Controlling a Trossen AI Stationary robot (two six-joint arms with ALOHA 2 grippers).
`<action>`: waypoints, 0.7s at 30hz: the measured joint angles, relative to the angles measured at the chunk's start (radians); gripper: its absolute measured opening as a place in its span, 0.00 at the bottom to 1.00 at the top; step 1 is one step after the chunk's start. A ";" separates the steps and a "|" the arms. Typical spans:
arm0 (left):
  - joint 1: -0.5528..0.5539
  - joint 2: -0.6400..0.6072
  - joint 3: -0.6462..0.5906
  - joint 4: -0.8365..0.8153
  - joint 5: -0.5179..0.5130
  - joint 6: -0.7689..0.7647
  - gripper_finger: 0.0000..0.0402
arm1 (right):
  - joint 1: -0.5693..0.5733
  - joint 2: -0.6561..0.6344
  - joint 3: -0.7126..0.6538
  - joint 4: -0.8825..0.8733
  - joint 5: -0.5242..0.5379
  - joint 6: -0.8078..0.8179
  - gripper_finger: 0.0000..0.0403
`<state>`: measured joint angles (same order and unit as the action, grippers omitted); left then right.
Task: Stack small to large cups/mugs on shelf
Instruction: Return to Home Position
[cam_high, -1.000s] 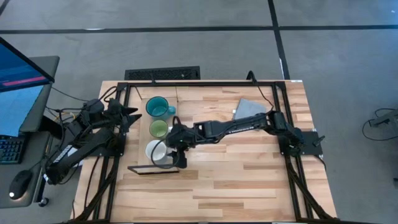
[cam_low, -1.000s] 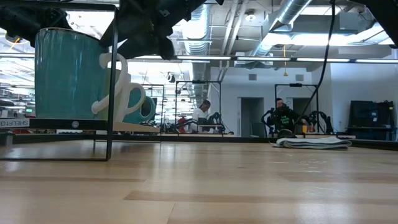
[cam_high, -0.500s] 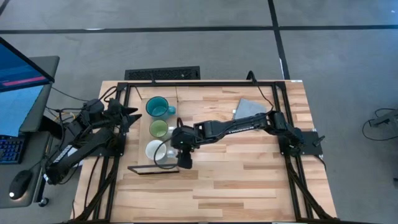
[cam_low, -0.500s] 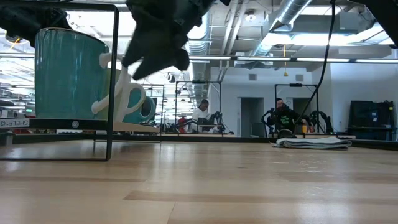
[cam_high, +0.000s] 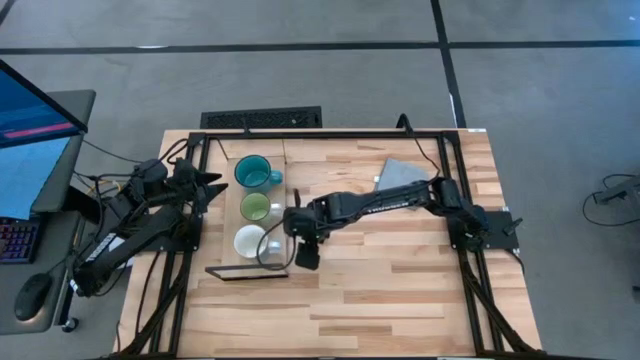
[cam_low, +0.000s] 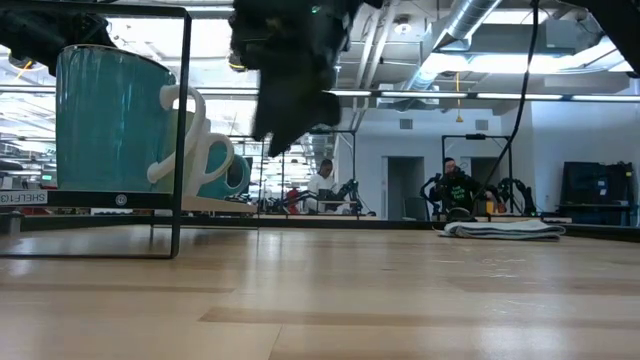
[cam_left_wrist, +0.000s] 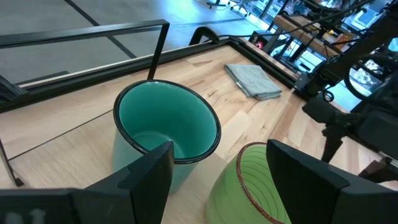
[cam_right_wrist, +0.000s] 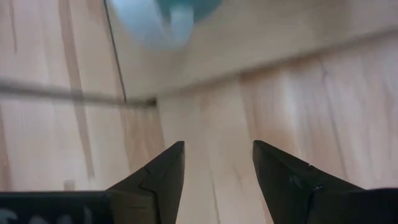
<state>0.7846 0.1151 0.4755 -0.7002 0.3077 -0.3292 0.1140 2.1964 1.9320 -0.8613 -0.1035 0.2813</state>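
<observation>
The right jaws have drawn back from the white mug (cam_high: 248, 242) since a second ago. They now hang over bare wood off the shelf's side, clear of the mug.

The slatted tabletop (cam_high: 400, 290) carries everything. Along its left part lies the shelf (cam_high: 230, 225), a long light board with a thin black frame (cam_high: 245, 272) at its near end.

The right arm (cam_high: 380, 203) reaches across the middle of the tabletop toward that framed end. In its wrist view the right jaws are spread, with nothing between them and only wood below. The left arm (cam_high: 140, 215) sits folded at the tabletop's left edge. Its left jaws are also spread and hold nothing, and they point toward the far end of the shelf.

Three mugs stand upright in a row on the shelf, mouths up:
- The teal mug (cam_high: 252, 172) is the biggest and stands at the far end, its handle toward the tabletop's middle.
- The green mug (cam_high: 256, 207) stands in the middle, just beside the teal one.
- The white mug stands nearest the black frame, with its handle turned toward the right arm.

A folded grey cloth (cam_high: 400, 172) lies well apart, on the far right part of the tabletop.
</observation>
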 joint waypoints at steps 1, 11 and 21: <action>0.000 0.000 0.000 0.000 0.000 0.000 0.62 | 0.002 -0.004 0.000 -0.022 0.000 0.000 0.52; 0.000 0.000 0.000 0.012 0.000 -0.006 0.62 | 0.001 -0.194 0.000 -0.158 0.253 -0.065 0.52; 0.000 0.000 0.000 0.059 0.000 -0.007 0.62 | -0.004 -0.475 0.000 -0.152 0.341 -0.258 0.52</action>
<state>0.7845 0.1150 0.4755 -0.6412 0.3077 -0.3367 0.1103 1.7219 1.9324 -1.0128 0.2371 0.0231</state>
